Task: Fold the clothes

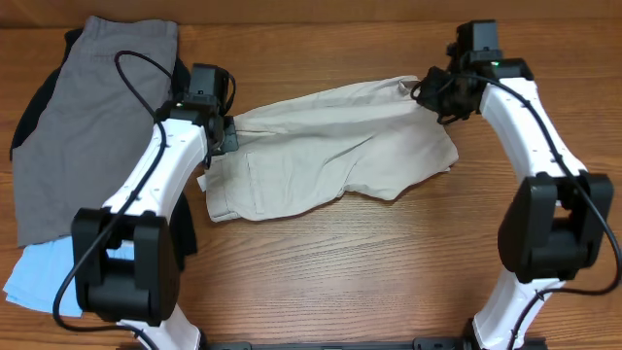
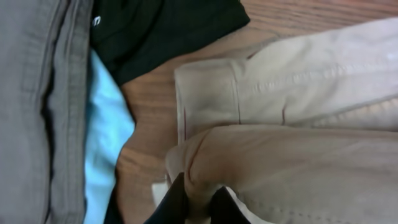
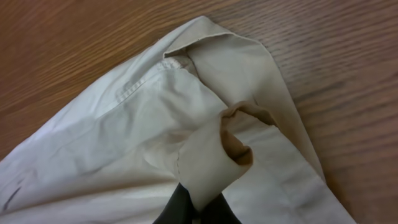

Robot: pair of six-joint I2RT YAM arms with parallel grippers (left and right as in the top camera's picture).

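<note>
Across the middle of the brown wood-grain table [image 1: 369,292] lie the light beige khaki shorts [image 1: 330,146]. They are spread crosswise and rumpled, with one end at each arm. The left gripper [image 1: 225,136] is clamped on the shorts' left end. In the left wrist view its dark fingers [image 2: 169,204] pinch a rounded fold of beige cloth, with a stitched seam running just above. The right gripper [image 1: 432,92] is closed on the far right corner of the same garment. In the right wrist view a curled flap of fabric runs down between its black fingertips [image 3: 177,208], and the hem is bunched and lifted slightly off the wood. Left of the left arm a pile rests on the table. Flat grey woven shorts [image 1: 87,126] lie on top of a black garment [image 1: 27,122]. Pale light-blue shorts [image 1: 39,272] stick out at the pile's near edge, beside the left arm's base.
</note>
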